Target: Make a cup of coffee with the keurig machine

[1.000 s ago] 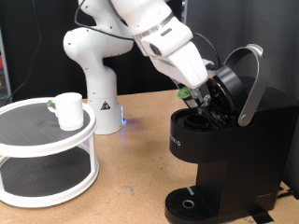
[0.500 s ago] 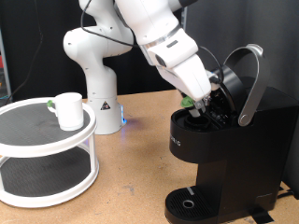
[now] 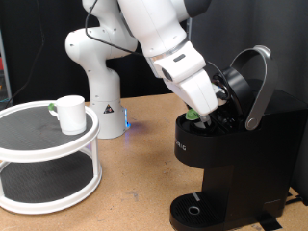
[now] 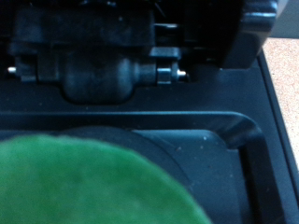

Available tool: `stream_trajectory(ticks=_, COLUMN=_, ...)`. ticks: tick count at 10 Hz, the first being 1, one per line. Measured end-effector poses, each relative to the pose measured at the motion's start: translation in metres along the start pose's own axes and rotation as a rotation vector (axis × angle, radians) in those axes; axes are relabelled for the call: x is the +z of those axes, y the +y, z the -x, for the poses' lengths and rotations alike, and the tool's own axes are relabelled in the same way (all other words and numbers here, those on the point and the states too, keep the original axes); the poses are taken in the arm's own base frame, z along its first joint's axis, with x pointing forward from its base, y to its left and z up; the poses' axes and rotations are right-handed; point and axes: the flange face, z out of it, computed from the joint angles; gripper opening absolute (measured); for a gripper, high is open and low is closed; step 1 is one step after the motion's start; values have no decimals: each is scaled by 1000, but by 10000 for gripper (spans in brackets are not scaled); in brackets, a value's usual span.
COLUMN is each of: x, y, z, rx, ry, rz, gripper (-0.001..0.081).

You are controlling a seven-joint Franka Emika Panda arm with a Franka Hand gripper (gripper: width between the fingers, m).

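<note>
The keurig machine (image 3: 236,159) stands at the exterior view's right, its lid raised with the silver handle (image 3: 258,87) up. My gripper (image 3: 198,113) is at the mouth of the open pod chamber, shut on a small green-topped pod (image 3: 192,115). In the wrist view the pod's green top (image 4: 84,182) fills the near part of the picture, blurred, over the machine's black chamber (image 4: 201,154); my fingers do not show there. The white cup (image 3: 69,113) stands on a round white stand (image 3: 38,140) at the exterior view's left, far from the gripper.
The stand has two tiers and a small green bit is on the cup's handle. The arm's white base (image 3: 101,91) stands behind on the wooden table (image 3: 135,188). The machine's round drip base (image 3: 192,209) is at the bottom.
The gripper has come down with the pod, from beside the raised lid to the chamber mouth. The cup and the stand have not moved.
</note>
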Motion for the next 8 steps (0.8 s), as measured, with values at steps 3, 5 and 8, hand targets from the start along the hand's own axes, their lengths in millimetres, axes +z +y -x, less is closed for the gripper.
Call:
stream_trajectory(ticks=3, x=6, y=-1, z=-1, rx=-5, ry=-9, rz=1, gripper=457)
stream_trajectory(ticks=5, x=12, y=0, z=-2, rx=-10, ry=-17, rz=10, gripper=484)
stream_trajectory(ticks=8, x=18, y=4, z=0, rx=-4, ry=-23, rz=18, gripper=666)
